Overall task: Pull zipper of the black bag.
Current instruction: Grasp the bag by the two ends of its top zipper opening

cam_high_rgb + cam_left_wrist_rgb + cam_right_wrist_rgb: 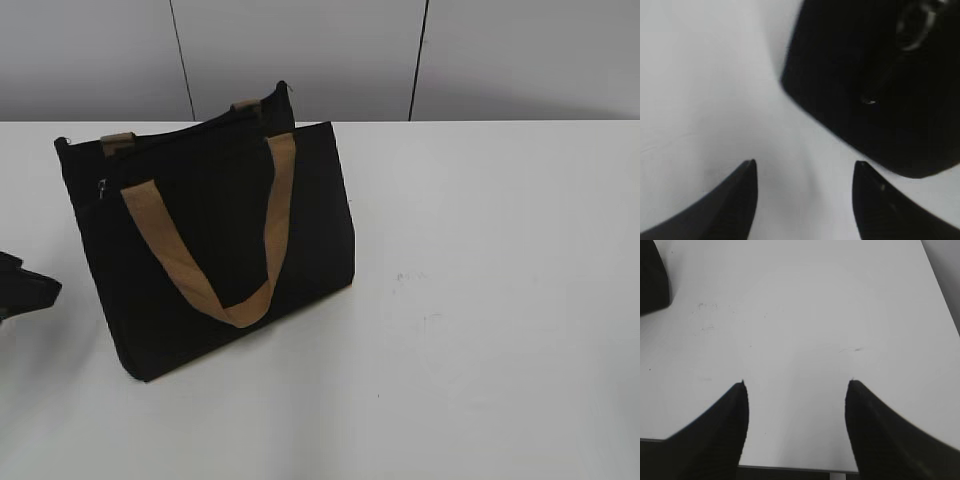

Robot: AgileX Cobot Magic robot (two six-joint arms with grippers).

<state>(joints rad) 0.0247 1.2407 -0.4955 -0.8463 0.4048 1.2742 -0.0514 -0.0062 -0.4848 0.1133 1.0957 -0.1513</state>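
Observation:
The black bag [215, 215] stands upright on the left half of the white table, with a tan handle [190, 275] hanging down its front face. The small silver zipper pull [102, 187] sits near the bag's upper left corner. In the left wrist view the bag [840, 70] fills the upper right, and the zipper pull shows there as a blurred metal ring [913, 29]. My left gripper [805, 162] is open and empty over the table, left of the bag and apart from it; it also shows at the left edge of the exterior view [38, 290]. My right gripper [796, 381] is open and empty.
The white table [480, 300] stretches to the right of the bag. Its front edge runs just under my right gripper [790, 467]. A corner of the bag [652, 277] shows at the upper left of the right wrist view. A grey panelled wall [300, 50] stands behind the table.

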